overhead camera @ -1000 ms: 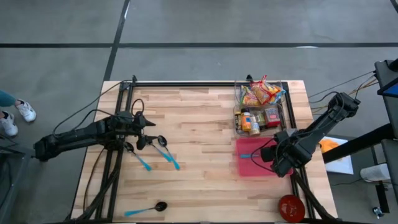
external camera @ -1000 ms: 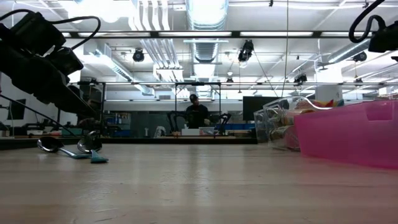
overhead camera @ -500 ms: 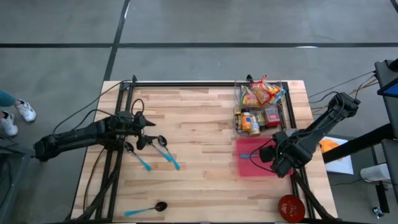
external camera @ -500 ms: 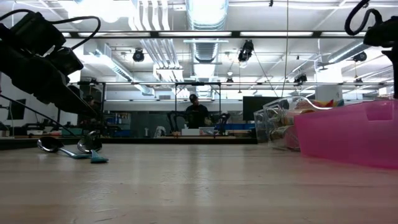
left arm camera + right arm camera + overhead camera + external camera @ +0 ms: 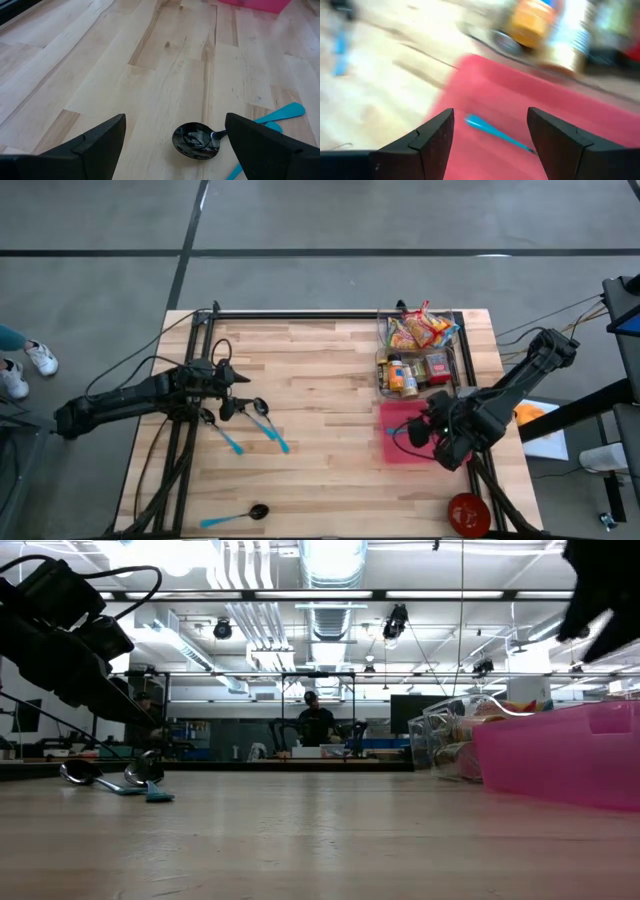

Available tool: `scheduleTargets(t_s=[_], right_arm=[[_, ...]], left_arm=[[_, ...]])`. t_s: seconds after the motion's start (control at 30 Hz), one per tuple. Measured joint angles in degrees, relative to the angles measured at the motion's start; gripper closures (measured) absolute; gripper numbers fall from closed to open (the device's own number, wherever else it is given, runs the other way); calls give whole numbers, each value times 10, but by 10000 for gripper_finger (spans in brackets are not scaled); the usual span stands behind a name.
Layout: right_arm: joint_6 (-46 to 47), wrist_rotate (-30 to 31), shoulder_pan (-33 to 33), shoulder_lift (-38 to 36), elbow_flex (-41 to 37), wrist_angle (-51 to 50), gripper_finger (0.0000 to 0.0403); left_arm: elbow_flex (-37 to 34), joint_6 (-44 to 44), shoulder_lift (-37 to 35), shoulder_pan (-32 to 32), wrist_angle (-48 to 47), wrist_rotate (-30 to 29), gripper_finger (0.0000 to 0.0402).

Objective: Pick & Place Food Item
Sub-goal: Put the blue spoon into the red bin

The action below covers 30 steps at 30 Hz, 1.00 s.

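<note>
I am logging, left to right:

Left gripper (image 5: 238, 402): hovering low, dark fingers spread wide, holding nothing.

Three spoons (image 5: 268, 425): glossy black bowls, flat blue handles, lying on the pale wood-plank table (image 5: 320, 380) just beside it.

Fourth spoon (image 5: 232, 516): lying at the near edge.

Clear bin (image 5: 418, 355): holding crinkled snack packets and tins.

Pink tray (image 5: 400, 445): translucent, rectangular, holding one blue-handled utensil (image 5: 495, 131).

Right gripper (image 5: 412, 430): hanging over the tray, fingers parted, empty.

Red bowl (image 5: 467, 514): round, sitting at the near right corner.

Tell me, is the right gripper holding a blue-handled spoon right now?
No, the right gripper is open and empty, and the blue-handled spoon lies loose in the pink plastic bin beneath it.
</note>
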Motion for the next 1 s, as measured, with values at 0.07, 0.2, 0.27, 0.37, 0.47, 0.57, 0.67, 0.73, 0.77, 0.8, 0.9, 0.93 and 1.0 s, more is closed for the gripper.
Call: scheduleTargets(t_s=[0.07, 0.2, 0.27, 0.37, 0.47, 0.57, 0.67, 0.73, 0.77, 0.8, 0.9, 0.93, 1.0], right_arm=[[-60, 29, -3, 0, 8, 37, 153], [-167, 61, -25, 10, 21, 104, 153], [-234, 62, -45, 19, 25, 150, 153], [-353, 57, -77, 35, 25, 250, 153], [-432, 33, -110, 58, 25, 354, 154], [-494, -5, -142, 82, 25, 447, 162], [-570, -57, -171, 109, 24, 529, 182], [-613, -89, -190, 130, 24, 579, 197], [-627, -100, -199, 141, 24, 598, 205], [-636, -108, -207, 152, 24, 615, 212], [-654, -130, -233, 188, 24, 673, 233], [-666, -141, -241, 200, 24, 688, 238], [-682, -170, -258, 225, 24, 723, 248]], left_arm=[[0, 0, 0, 0, 0, 0, 57], [0, 0, 0, 0, 0, 0, 57], [0, 0, 0, 0, 0, 0, 57], [0, 0, 0, 0, 0, 0, 57], [0, 0, 0, 0, 0, 0, 57], [0, 0, 0, 0, 0, 0, 57], [0, 0, 0, 0, 0, 0, 57], [0, 0, 0, 0, 0, 0, 57], [0, 0, 0, 0, 0, 0, 57], [0, 0, 0, 0, 0, 0, 57], [0, 0, 0, 0, 0, 0, 57], [0, 0, 0, 0, 0, 0, 57], [0, 0, 0, 0, 0, 0, 57]])
